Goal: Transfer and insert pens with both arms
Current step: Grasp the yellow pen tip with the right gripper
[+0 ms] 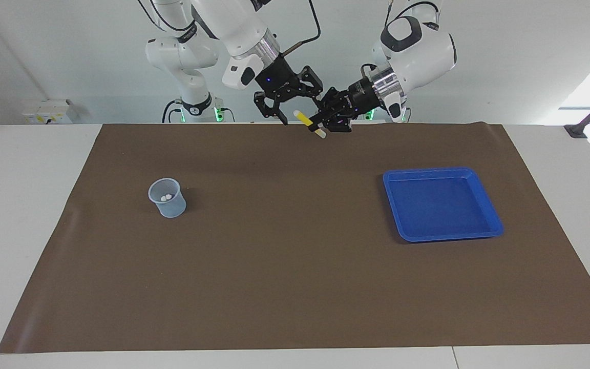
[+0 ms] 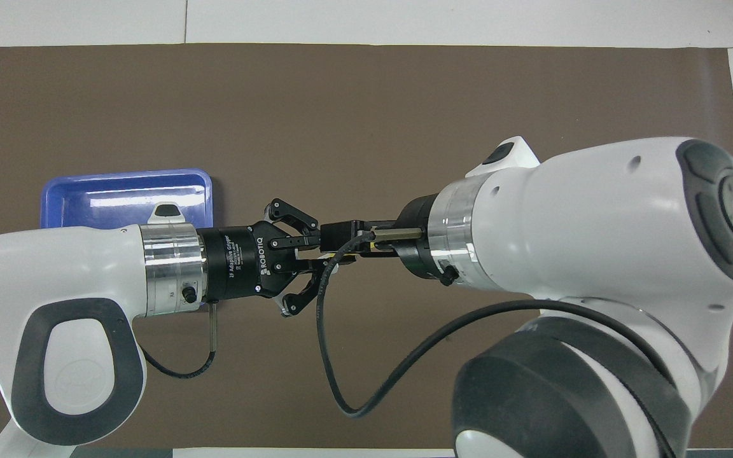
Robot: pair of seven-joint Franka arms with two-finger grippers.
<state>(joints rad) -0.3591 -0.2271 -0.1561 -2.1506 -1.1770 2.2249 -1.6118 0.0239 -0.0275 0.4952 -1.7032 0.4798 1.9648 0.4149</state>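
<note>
Left gripper: clamped on the yellow pen, raised over the middle of the brown mat.
Right gripper: fingers spread, at the pen's 11 o'clock in the facing view, just beside its upper tip.
Yellow pen: tilted, whitish end lowest.
Clear cup: at 7 o'clock from the grippers, toward the right arm's end; two whitish pen caps show inside.
Blue tray: at 4 o'clock, toward the left arm's end.

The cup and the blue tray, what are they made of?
The cup looks like thin clear plastic: you can see the mat and two whitish pen caps through it. The blue tray looks like glossy hard plastic, since light glints on its floor. Both are guesses from looks.
</note>
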